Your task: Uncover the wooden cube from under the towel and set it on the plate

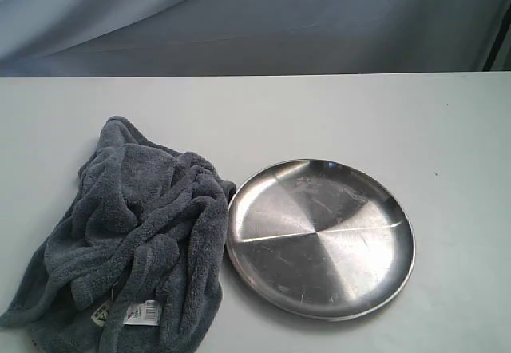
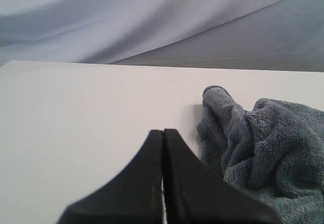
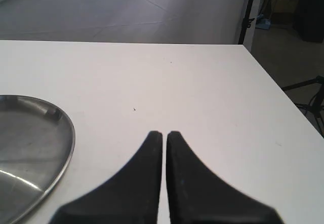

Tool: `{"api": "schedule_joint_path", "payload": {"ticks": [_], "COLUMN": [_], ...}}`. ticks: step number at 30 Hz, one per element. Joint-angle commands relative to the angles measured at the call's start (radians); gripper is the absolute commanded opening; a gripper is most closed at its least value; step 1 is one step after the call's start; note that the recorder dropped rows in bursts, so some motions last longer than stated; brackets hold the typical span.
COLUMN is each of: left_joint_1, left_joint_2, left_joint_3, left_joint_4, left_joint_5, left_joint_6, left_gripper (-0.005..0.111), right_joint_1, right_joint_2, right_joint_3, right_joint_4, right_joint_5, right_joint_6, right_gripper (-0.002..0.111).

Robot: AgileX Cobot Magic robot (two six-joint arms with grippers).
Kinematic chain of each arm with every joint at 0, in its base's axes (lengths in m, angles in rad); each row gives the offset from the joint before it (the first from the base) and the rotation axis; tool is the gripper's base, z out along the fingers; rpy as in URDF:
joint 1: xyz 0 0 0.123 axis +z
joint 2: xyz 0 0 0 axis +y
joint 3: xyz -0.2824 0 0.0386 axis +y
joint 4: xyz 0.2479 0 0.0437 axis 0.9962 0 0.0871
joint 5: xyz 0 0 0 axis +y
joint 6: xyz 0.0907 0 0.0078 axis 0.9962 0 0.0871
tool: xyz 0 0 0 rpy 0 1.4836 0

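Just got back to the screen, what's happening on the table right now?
Nothing is being handled yet. The towel lies bunched on the table beside the plate, which is empty. No wooden cube shows, so it is presumably under the cloth. The left gripper hangs shut near the towel's edge and the right gripper shut beside the plate, neither touching anything.

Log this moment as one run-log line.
plate: empty | towel: bunched beside plate | wooden cube: not visible | left gripper: shut, empty, near towel | right gripper: shut, empty, near plate
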Motion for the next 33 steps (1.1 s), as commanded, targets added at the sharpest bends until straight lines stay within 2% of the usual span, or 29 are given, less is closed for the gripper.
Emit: {"api": "schedule_joint_path", "payload": {"ticks": [1,22,33], "left_joint_1": [-0.002,-0.002,-0.002], "left_joint_2": [-0.003,-0.003,-0.003], "left_joint_3": [0.004,0.004,0.004], "left_joint_4": [0.001,0.003,-0.033], "left_joint_5": [-0.014,-0.020,-0.237], "left_joint_6": [-0.001,0.001,-0.003], "left_gripper": [0.000,0.000,0.000], "right_joint_1": [0.000,0.000,0.000], "right_joint_2": [-0.006,-0.006,-0.006], "right_joint_3": [0.003,0.003,0.003], "right_joint_4": [0.000,0.000,0.000], "right_joint_5": [-0.001,-0.001,-0.001], "right_joint_6": [0.001,0.001,0.001], "right_gripper": [0.003,0.003,0.003]}}
